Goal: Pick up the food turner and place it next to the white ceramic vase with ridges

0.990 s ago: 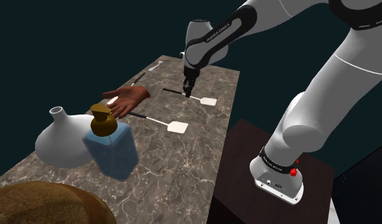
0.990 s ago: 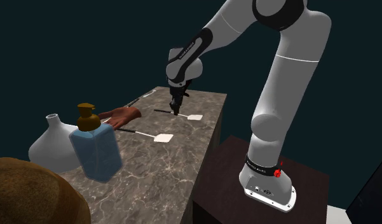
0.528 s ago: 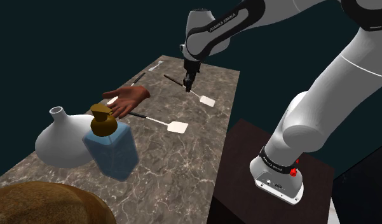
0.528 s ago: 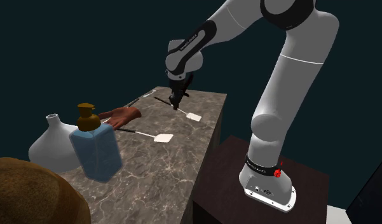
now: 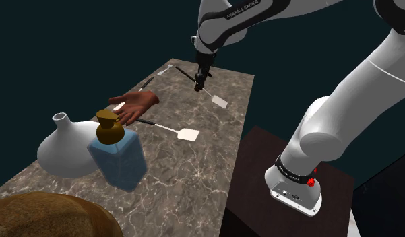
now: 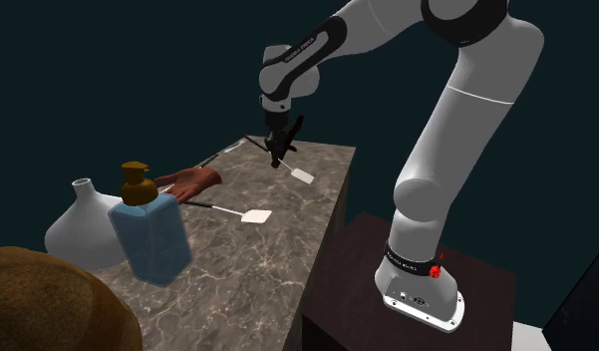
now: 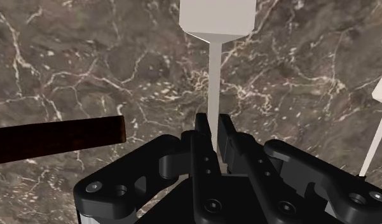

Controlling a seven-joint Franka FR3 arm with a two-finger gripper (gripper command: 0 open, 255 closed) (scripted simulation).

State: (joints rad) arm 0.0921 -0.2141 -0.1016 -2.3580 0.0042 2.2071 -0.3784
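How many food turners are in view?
2: one turner clasped in the hand above the counter, another turner lying flat mid-counter. A slim utensil at the far end may be a third.

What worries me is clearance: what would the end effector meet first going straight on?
Probably the marble counter: the end effector points down at it, and the blade of the turner it clasps would touch first. Depth is unclear.

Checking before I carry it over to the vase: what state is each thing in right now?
Held turner: clamped, tilted blade-down, seemingly off the counter.
Claw: shut on its thin shank.
Second turner: lying flat on the counter.
Vase: upright.
Blue bottle: cap on.
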